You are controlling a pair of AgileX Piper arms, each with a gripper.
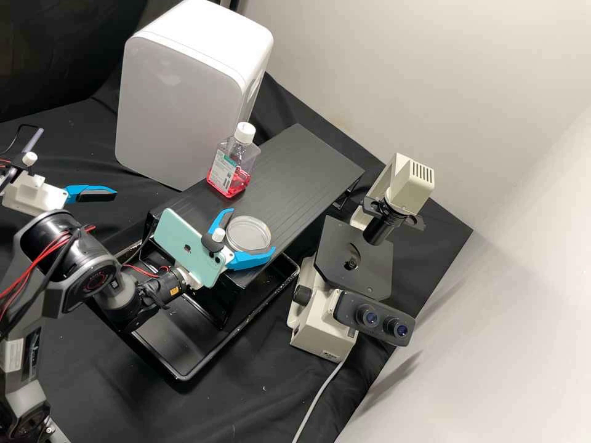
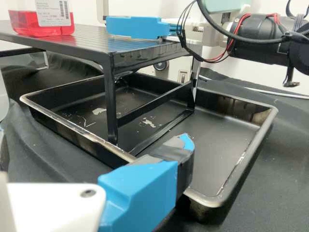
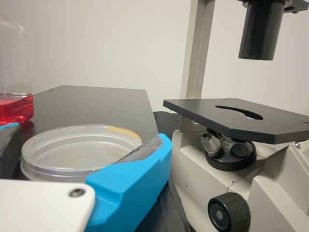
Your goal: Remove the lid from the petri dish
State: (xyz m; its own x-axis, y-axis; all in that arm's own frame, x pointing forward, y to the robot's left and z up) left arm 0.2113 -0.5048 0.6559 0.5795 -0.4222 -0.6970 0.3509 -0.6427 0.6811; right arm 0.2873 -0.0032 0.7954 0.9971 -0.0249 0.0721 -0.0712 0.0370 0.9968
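Petri dish (image 1: 248, 233) lies on the black platform (image 1: 308, 166) in the high view, its lid (image 1: 249, 229) on, right between the two blue fingers (image 1: 253, 258) of the right gripper (image 1: 250, 234). These fingers stand spread apart, one on each side of the dish and close to its rim; if they press on it, I cannot tell. Beyond the fingertips, farther along the platform, stands a flask (image 1: 231, 163) with a white cap and red liquid in its lower part. The platform's legs stand in a black tray (image 1: 184, 351). The left gripper (image 1: 92, 194) hangs well apart from the dish; whether it is open or closed I cannot tell.

In the left wrist view the tray (image 2: 231, 108) is just beyond the gripper and holds the platform's legs and some pale flecks. The flask (image 2: 41, 21) stands above, on the platform.

In the right wrist view the dish (image 3: 79, 150) sits between the fingers, the grey pad of one finger (image 3: 130, 183) at its rim. The flask (image 3: 14, 106) is beyond the dish, and a microscope (image 3: 241, 121) stands beside the fingers.
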